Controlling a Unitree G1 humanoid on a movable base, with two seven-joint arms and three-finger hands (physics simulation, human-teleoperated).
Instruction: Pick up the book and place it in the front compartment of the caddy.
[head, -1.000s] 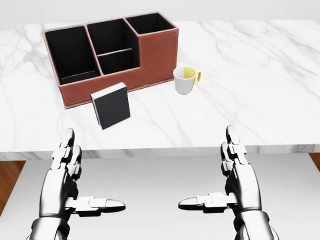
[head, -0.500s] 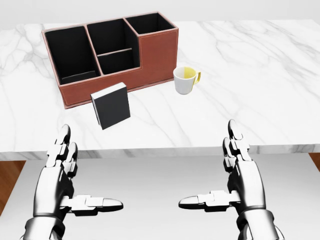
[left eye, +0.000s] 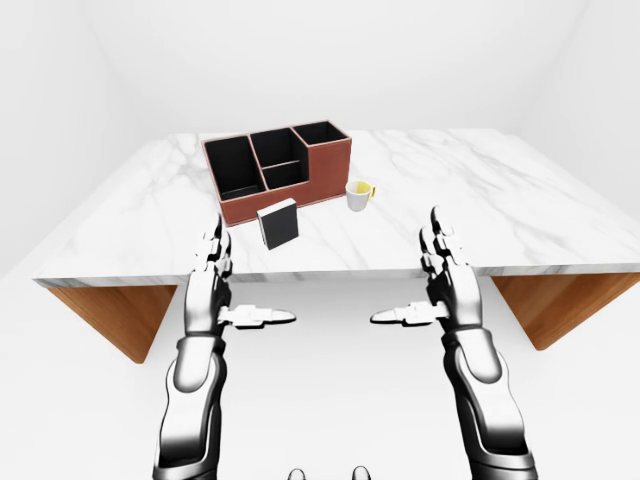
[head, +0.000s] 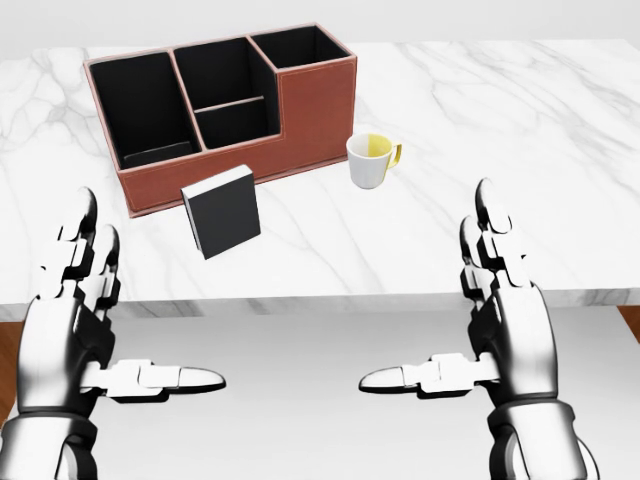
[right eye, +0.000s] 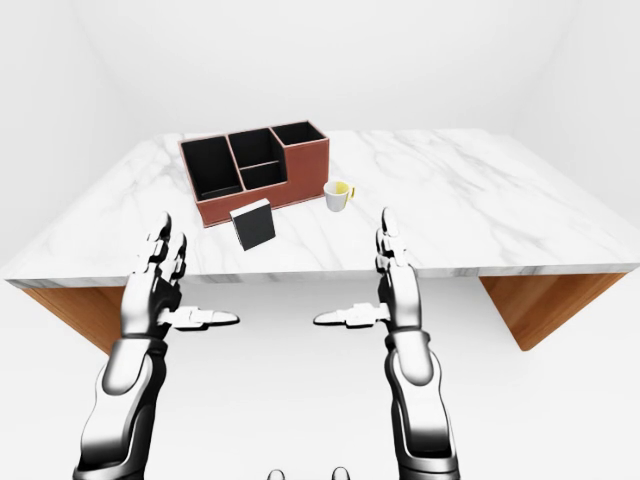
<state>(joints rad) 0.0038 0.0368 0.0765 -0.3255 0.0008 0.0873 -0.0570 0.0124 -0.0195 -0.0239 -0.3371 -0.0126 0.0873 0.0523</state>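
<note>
A black book (head: 222, 211) with white page edges stands upright on the marble table (head: 520, 130), just below the caddy in the head view. The reddish-brown caddy (head: 225, 110) has several black compartments, open at the top. My left hand (head: 105, 325) is open, its fingers reaching up past the table's near edge in the view, down and left of the book, holding nothing. On the other side my right hand (head: 455, 315) is open too, below and right of the book. Both hands are apart from the book.
A white mug (head: 371, 160) with a yellow inside and handle stands right of the caddy's lower corner. The table's near edge (head: 320, 300) runs behind my hands and below the book in the view. Wooden table supports (left eye: 110, 310) show under the top.
Both hands have risen in the head view and spread outwards, the left one further left, the right one slightly right. Book, caddy and mug have not moved.
</note>
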